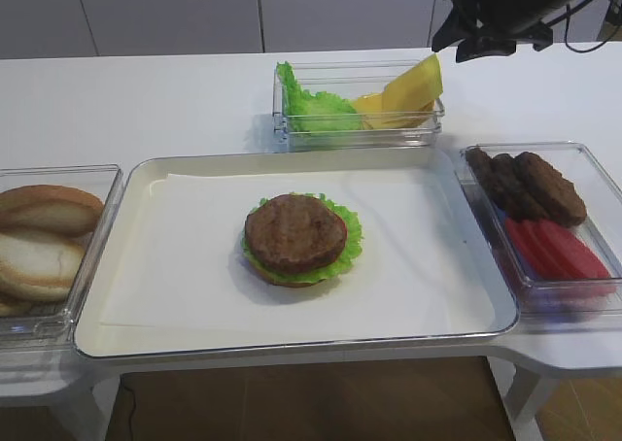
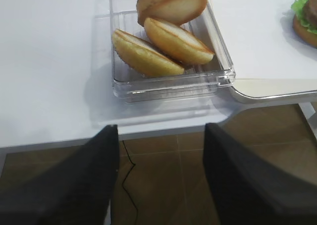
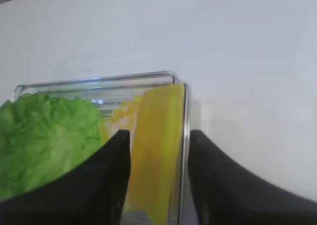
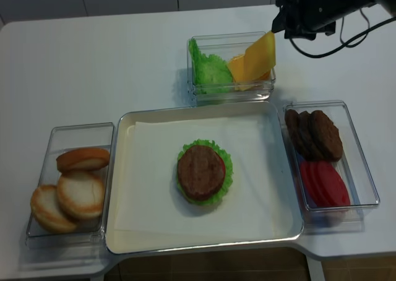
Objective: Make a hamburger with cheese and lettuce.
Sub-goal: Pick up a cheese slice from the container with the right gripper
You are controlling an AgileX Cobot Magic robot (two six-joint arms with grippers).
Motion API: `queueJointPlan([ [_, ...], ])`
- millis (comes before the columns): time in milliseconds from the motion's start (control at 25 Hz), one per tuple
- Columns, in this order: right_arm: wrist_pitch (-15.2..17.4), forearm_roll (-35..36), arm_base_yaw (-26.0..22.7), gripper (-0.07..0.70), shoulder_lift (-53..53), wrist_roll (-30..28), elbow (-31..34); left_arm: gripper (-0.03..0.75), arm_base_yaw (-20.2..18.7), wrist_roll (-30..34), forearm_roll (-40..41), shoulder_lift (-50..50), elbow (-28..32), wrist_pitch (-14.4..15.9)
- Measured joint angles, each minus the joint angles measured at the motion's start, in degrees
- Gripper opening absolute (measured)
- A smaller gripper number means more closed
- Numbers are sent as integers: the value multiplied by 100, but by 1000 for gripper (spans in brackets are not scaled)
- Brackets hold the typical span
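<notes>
The hamburger (image 1: 295, 234) sits in the middle of the paper-lined tray (image 1: 292, 345), its brown patty on top. The lettuce (image 1: 348, 246) shows as a green fringe under that patty. A yellow cheese slice (image 1: 414, 84) leans upright at the right end of the clear box (image 1: 360, 133) behind the tray. My right gripper (image 3: 159, 133) hovers open just above it; the cheese (image 3: 157, 150) and the box's wall show in the gap, with no finger touching them. My left gripper (image 2: 161, 128) is open and empty, out past the table's front edge over the floor.
Loose lettuce leaves (image 1: 309, 106) and more yellow slices share the back box. A clear box of bun halves (image 1: 44, 242) stands left of the tray. Another box at the right holds brown patties (image 1: 530, 184) and red slices (image 1: 559, 247).
</notes>
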Motion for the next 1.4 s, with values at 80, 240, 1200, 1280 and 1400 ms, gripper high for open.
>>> queueJointPlan([
  [80, -44, 14, 0, 295, 153, 0, -65, 405, 0, 0, 0, 0, 0, 0],
  [240, -95, 147, 0, 276, 386, -41, -97, 405, 0, 0, 0, 0, 0, 0],
  [1200, -127, 625, 0, 2, 520, -442, -97, 405, 0, 0, 0, 0, 0, 0],
  [1280, -115, 660, 0, 2, 520, -463, -97, 405, 0, 0, 0, 0, 0, 0],
  [1400, -75, 714, 0, 2, 507, -499, -97, 405, 0, 0, 0, 0, 0, 0],
])
